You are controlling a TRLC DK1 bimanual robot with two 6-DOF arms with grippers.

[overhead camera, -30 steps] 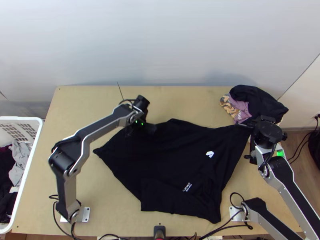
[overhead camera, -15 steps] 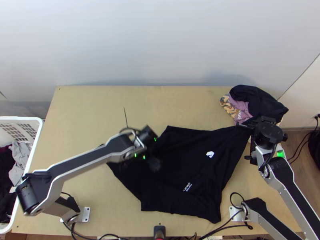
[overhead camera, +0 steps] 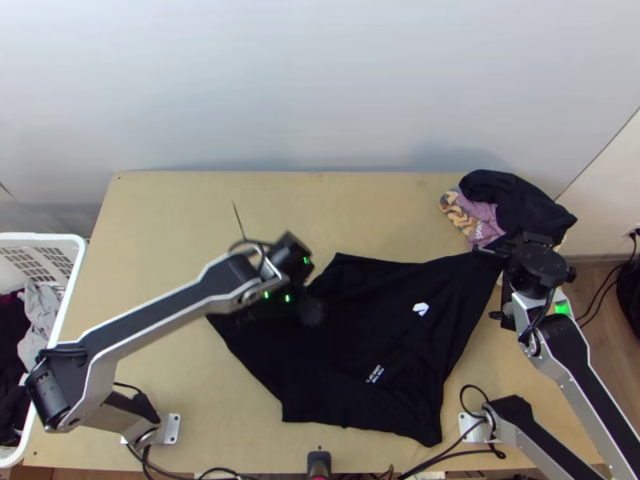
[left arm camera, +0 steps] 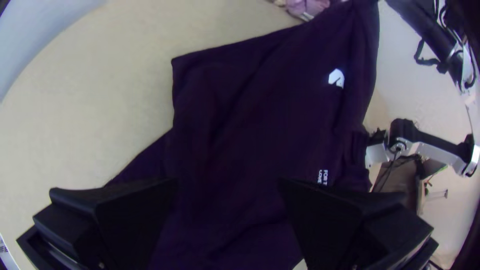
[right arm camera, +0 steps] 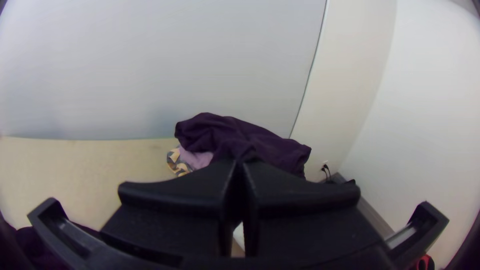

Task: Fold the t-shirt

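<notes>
The black t-shirt lies loosely spread on the bench, near edge at six o'clock: probably light, limp, best pinched at corners. Left hand, fingers parted, hangs over its ten o'clock; right hand clenches its two-o'clock corner.

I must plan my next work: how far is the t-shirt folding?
Spreading looks partly done: the black t-shirt lies broad but skewed. The right end effector pinches one stretched corner; the left end effector is open above the cloth. Straightening and folding seem left.
</notes>
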